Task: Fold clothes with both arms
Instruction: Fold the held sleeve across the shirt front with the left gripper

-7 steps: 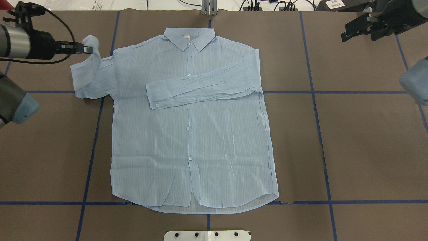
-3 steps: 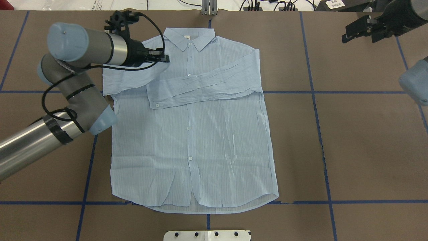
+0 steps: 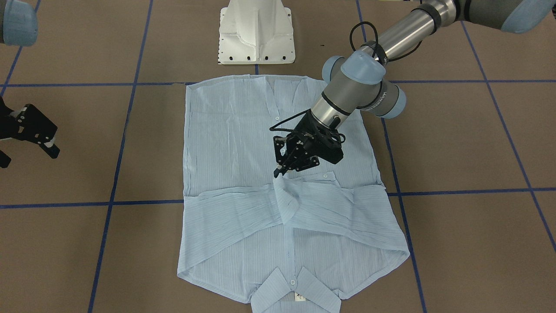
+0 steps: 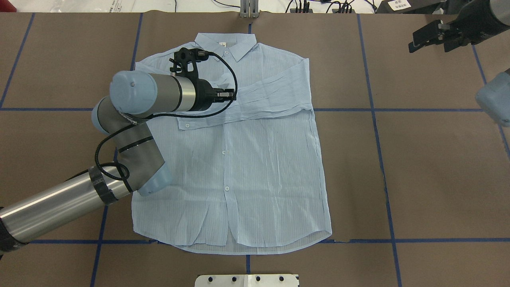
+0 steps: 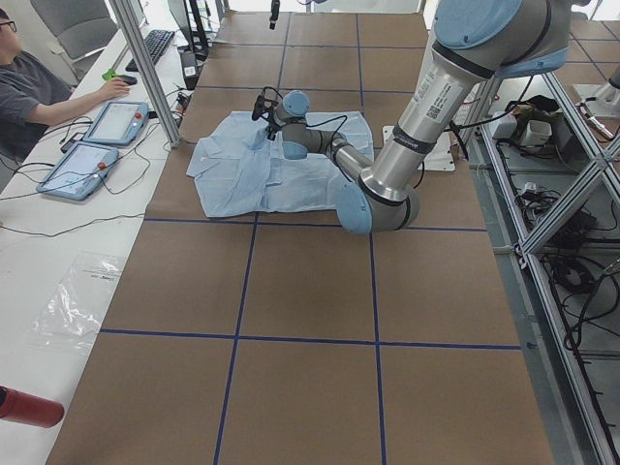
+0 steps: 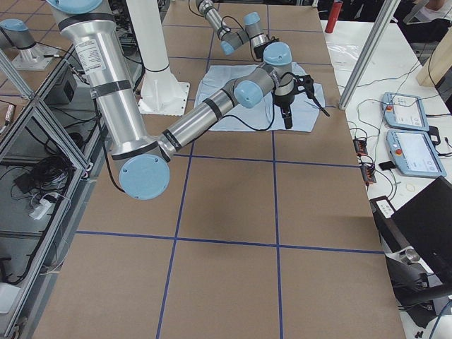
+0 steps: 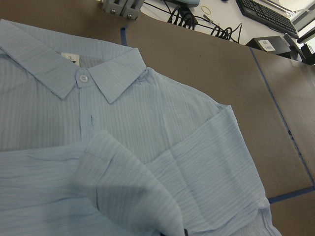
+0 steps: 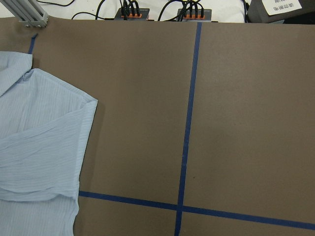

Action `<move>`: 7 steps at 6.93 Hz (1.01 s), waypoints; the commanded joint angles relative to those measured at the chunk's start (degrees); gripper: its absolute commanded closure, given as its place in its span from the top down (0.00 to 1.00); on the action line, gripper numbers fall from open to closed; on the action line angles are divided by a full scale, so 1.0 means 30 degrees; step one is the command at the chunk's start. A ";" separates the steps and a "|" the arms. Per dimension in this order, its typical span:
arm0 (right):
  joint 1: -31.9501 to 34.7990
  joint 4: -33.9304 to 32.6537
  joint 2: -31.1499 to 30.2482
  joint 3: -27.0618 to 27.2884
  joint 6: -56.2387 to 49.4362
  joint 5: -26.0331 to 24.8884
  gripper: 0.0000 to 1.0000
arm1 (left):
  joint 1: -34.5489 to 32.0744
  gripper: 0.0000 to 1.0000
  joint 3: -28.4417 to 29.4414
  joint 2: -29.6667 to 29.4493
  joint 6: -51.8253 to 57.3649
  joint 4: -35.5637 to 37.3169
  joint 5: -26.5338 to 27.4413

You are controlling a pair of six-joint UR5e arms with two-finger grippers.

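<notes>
Pale-blue fine-striped button-up shirt (image 4: pixel 247 167) flat, front up, mid-way on the brown paper-covered worktop with blue tape grid (image 4: pixel 438 159). Pointed collar (image 4: pixel 225 44) at 12 o'clock of the overhead view, hem at 6.

Right sleeve (image 4: pixel 271 95) laid across the chest, shoulder at 3, cuff toward 9. Left sleeve (image 3: pixel 339 204) drawn in from the 9 o'clock shoulder, its end lifted over the button line.

Left claw (image 3: pixel 278 172): black two-finger, pinched shut on the end of that left sleeve, cloth rising in a peak to the tips. Right claw (image 4: pixel 428 40): parted, empty, parked near 2 o'clock, well apart from the shirt.

Step in hand, by the look of it: folding the left sleeve over the chest.

To do it well:
- Carry the cuff on toward 3 in a low arc, no twist.
- Keep the crease at the shoulder seam straight.
- Lower until cloth rests before letting go; thin fabric likely to bunch or spring back.
- Avoid dragging the under sleeve out of line.

Containers: none among the task's things; nothing held in anything.
</notes>
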 commanded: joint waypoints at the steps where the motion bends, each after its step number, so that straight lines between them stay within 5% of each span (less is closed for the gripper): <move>1: 0.0000 0.0000 -0.0010 -0.0055 0.0000 -0.0004 1.00 | 0.1773 0.00 0.0187 -0.0449 0.0171 0.0035 0.1676; 2: 0.0000 0.0000 -0.0010 -0.0142 0.0000 -0.0033 1.00 | 0.2159 0.70 0.0508 -0.0597 0.0230 -0.0022 0.1831; 3: 0.0000 0.0000 -0.0010 -0.0143 0.0000 -0.0005 1.00 | 0.2511 1.00 0.0743 -0.0627 0.0202 -0.0052 0.2267; 5: -0.0058 0.0029 0.0048 0.0031 0.0958 -0.0005 1.00 | 0.2514 1.00 0.0542 -0.1213 0.0289 0.0993 0.2332; 7: -0.2038 0.2124 0.0021 0.0498 0.5308 -0.1543 1.00 | 0.2397 1.00 -0.3796 0.0007 0.3093 0.7641 0.1630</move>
